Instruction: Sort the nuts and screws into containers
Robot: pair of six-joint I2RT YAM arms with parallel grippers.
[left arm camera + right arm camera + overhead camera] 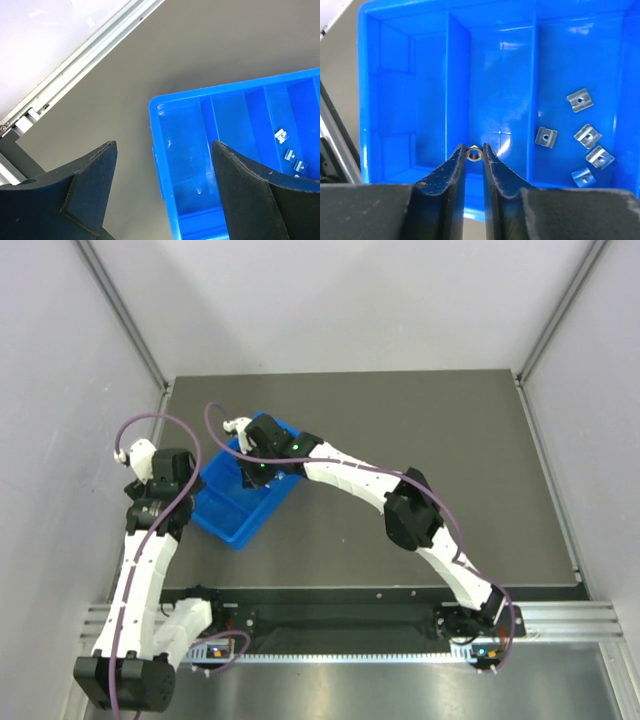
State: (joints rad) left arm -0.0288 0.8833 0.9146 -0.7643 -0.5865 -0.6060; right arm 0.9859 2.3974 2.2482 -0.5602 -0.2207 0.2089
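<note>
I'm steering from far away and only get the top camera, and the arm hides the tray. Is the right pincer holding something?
Observer: Yes. Its wrist camera shows the right pincer pinching a small silver piece, round with a hole, in line with the middle section of the blue tray. I cannot tell whether it is a nut or a screw head.
Operator: Is anything lying in the tray?
Observer: Five squarish nuts lie in the section to the right of that one.
Operator: What about the left pincer?
Observer: Its wrist camera shows the left pincer open and holding nothing, with the tray's corner showing between its fingers.
</note>
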